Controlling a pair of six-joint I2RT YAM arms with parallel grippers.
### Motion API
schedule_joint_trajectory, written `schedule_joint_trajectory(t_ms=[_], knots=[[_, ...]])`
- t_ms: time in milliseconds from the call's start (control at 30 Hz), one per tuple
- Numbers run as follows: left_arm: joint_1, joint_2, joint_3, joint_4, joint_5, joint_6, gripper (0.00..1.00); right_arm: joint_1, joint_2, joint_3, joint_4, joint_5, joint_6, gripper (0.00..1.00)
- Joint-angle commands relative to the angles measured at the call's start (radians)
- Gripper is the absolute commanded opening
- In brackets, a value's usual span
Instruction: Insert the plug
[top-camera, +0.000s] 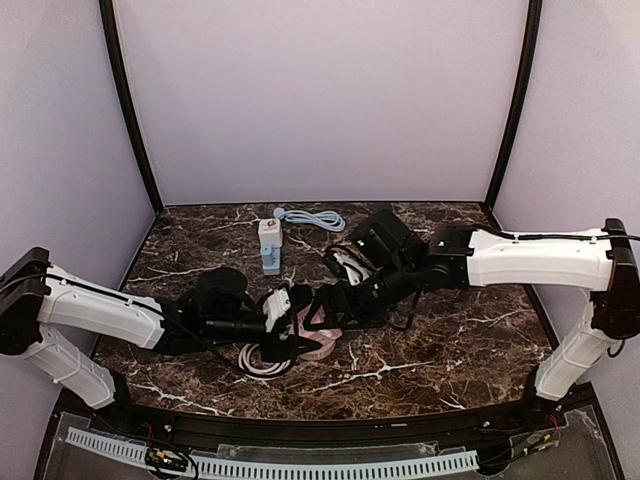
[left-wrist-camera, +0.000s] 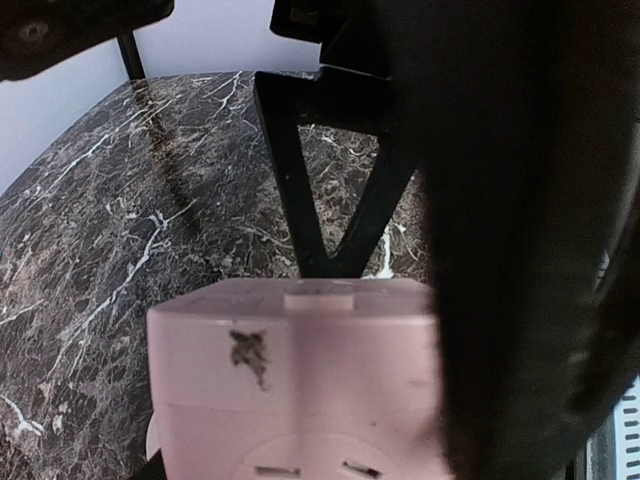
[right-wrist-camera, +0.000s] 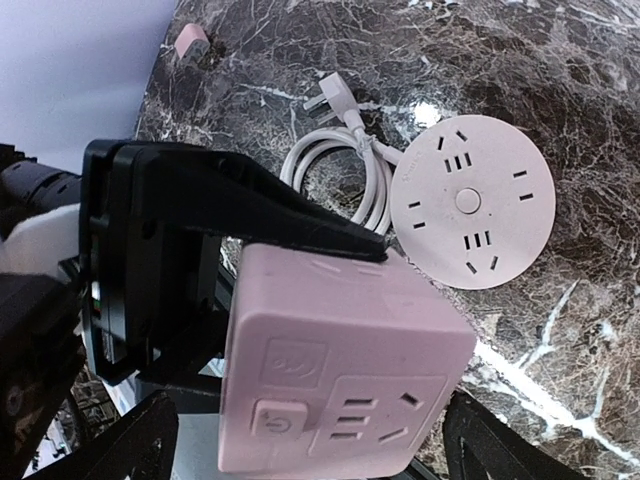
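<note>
A pink cube socket adapter (right-wrist-camera: 340, 370) with a power button and socket slots is held up off the table; it also shows in the top view (top-camera: 322, 343) and fills the bottom of the left wrist view (left-wrist-camera: 300, 380). My left gripper (top-camera: 298, 322) is shut on it, one black finger (right-wrist-camera: 250, 205) lying along its far side. My right gripper (right-wrist-camera: 320, 445) is open, its fingertips (right-wrist-camera: 150, 440) standing either side of the cube. A round white power strip (right-wrist-camera: 470, 200) with a coiled white cable and plug (right-wrist-camera: 335, 100) lies on the marble below.
A small white-and-blue adapter (top-camera: 270, 243) with a pale blue cable (top-camera: 312, 217) lies at the back of the table. A black-and-white wrist camera sits on the right arm. The right gripper's triangular finger (left-wrist-camera: 330, 200) stands right in front of the left wrist camera.
</note>
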Motion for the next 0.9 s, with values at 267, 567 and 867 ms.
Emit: schedule_joint_trajectory(t_ms=[267,567,867], knots=[[-0.023,0.027,0.013,0.061,-0.034,0.045,0.24,-0.02,0.091,0.044,0.066,-0.098,0.026,0.57],[-0.023,-0.011,-0.025,0.055,-0.164,-0.006,0.97,-0.022,0.087,0.057,0.014,-0.022,0.016,0.29],[-0.016,-0.144,-0.12,0.079,-0.334,-0.108,0.98,-0.028,0.121,0.129,-0.146,0.175,0.015,0.22]])
